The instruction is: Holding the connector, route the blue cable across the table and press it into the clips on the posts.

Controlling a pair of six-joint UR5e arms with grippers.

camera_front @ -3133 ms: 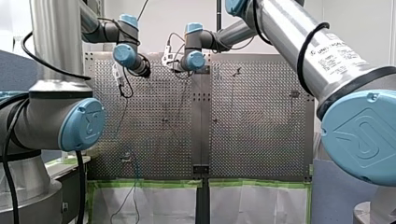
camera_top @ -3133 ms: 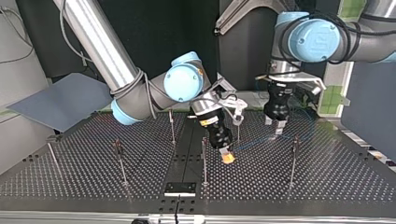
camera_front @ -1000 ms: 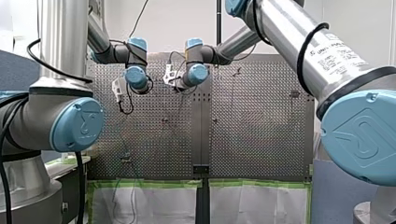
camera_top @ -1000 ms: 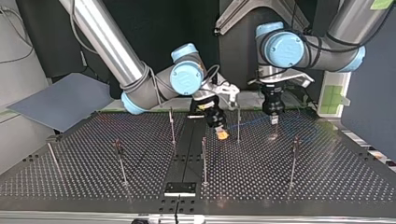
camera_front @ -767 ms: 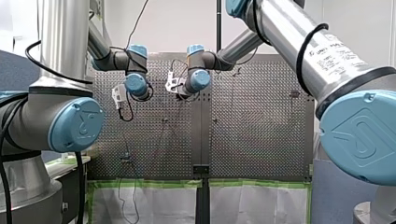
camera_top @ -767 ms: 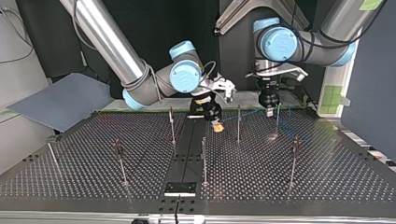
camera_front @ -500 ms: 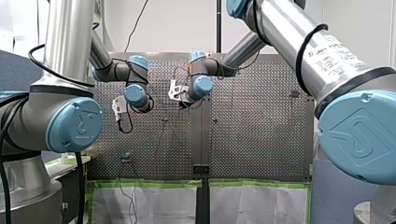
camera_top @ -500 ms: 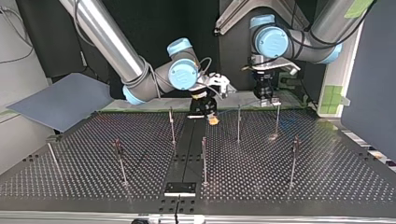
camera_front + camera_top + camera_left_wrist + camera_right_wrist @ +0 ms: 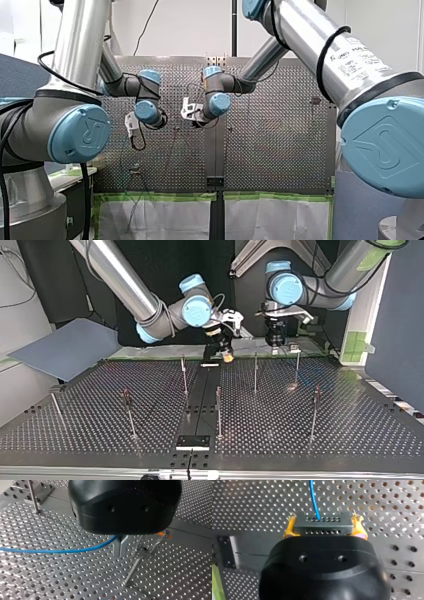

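Observation:
In the right wrist view, my right gripper (image 9: 323, 523) is shut with its yellow pads (image 9: 290, 527) on a dark grey connector (image 9: 323, 524). The blue cable (image 9: 313, 497) runs out of the connector and away over the perforated table. In the left wrist view, my left gripper (image 9: 120, 552) has its metal fingers shut on the blue cable (image 9: 60, 551), which trails off to one side. In the top view both grippers hang above the table's far edge, my right gripper (image 9: 227, 357) at centre and my left gripper (image 9: 276, 347) to its right.
Several thin posts stand on the perforated table (image 9: 350, 435): one (image 9: 255, 372) and another (image 9: 297, 367) just in front of the grippers, others nearer (image 9: 218, 410), (image 9: 314, 412), (image 9: 128, 412). A post (image 9: 135, 566) stands just ahead of my left gripper's fingers. A grey board (image 9: 65, 347) lies at the top view's left.
Both arms have drawn back toward the top view's far edge and come down, carrying connector and cable. My left gripper has passed behind the post at the top view's right.

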